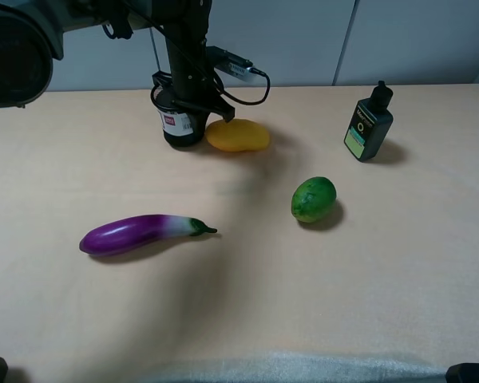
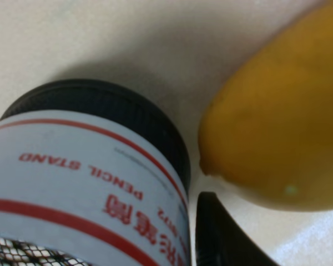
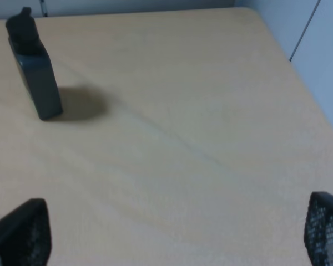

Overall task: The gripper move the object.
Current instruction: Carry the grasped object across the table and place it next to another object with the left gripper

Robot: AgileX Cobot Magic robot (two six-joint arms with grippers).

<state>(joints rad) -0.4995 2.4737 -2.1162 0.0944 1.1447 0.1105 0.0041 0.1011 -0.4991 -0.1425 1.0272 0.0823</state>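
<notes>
The black wire-mesh pen cup (image 1: pixel 180 128), with a white label and red mark, stands on the table at the back left, just beside a yellow mango (image 1: pixel 238 135). My left gripper (image 1: pixel 188 106) comes straight down onto the cup's wall. In the left wrist view the cup (image 2: pixel 89 183) fills the lower left of the frame. One dark finger (image 2: pixel 222 238) lies against the cup's outer wall and the other is hidden, so the gripper looks shut on the wall. My right gripper (image 3: pixel 172 235) is open and empty, its mesh-patterned fingers wide apart over bare table.
A purple eggplant (image 1: pixel 136 234) lies front left and a green lime (image 1: pixel 314 199) sits mid-right. A dark bottle with a green label (image 1: pixel 368 124) stands at the back right and also shows in the right wrist view (image 3: pixel 36 69). A grey wall runs behind the table.
</notes>
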